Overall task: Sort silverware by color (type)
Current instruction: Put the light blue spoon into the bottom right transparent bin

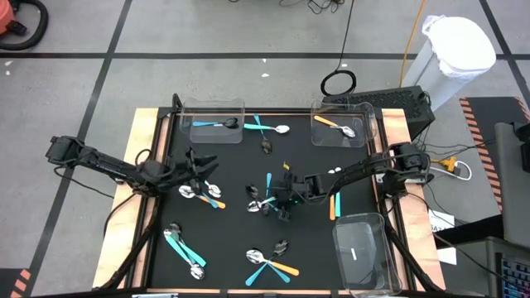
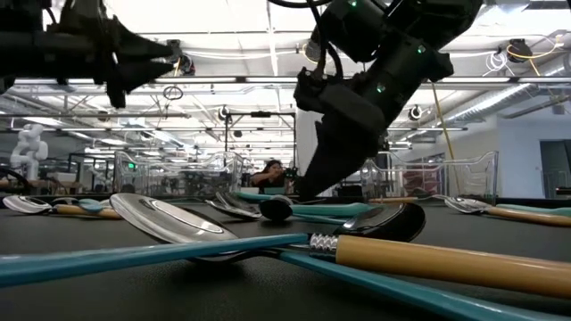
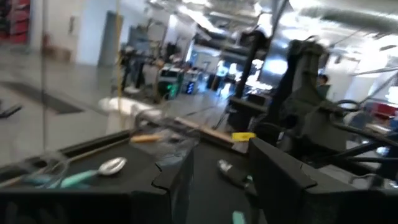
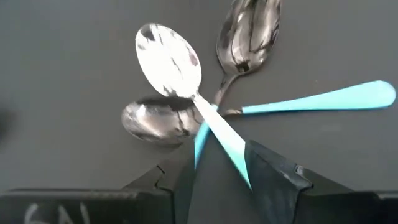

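The right gripper point(image 4: 216, 171) hangs low over a crossed cluster of three spoons point(image 4: 169, 59) mid-table point(image 1: 240, 178), fingers spread astride a light-blue handle, not yet pinching. The step looks like a pick; next it must close on one thin, slick handle alone. The left gripper point(image 1: 201, 169) waits, spread, above spoons at left.

Overhead, table-level, two wrist views, only the right one close.
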